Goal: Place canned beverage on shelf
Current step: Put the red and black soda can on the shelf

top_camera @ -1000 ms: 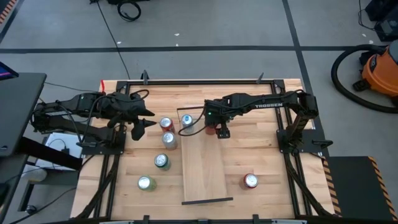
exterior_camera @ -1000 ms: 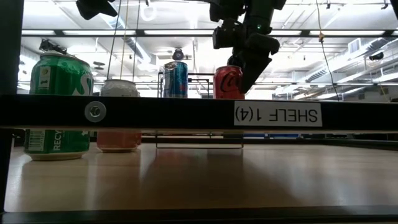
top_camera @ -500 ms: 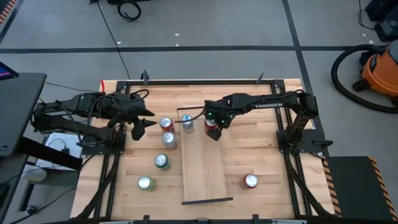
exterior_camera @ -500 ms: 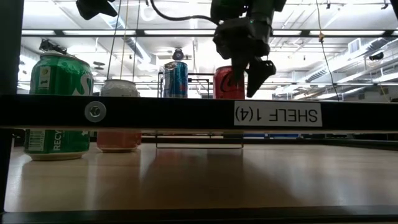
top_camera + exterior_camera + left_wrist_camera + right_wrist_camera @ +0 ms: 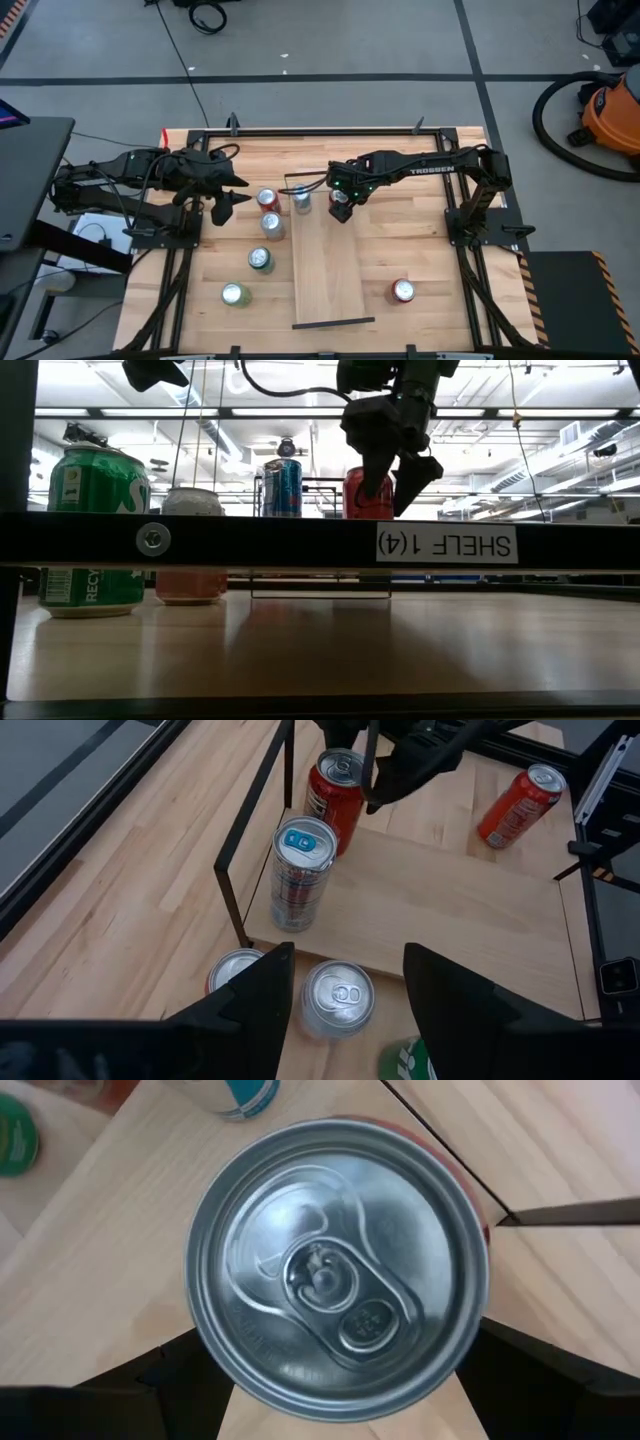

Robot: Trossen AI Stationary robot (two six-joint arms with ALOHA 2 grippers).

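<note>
The bench [image 5: 420, 240] carries the shelf [image 5: 330, 275], a pale board running down its middle with a wire rail at each short end. My left arm waits over the bench's left side, its fingers [image 5: 222, 200] parted and holding nothing. My right arm reaches across to the shelf's far end, where its fingers [image 5: 341, 203] stand spread on either side of the red can [image 5: 340, 198]. A second ago they hung off to the can's right; now the wrist looks straight down on its lid [image 5: 335, 1265]. The can stands upright on the shelf beside the blue can [image 5: 301, 197]. I judge this placement not yet done, with four cans left of the shelf and one to its right still waiting.
</note>
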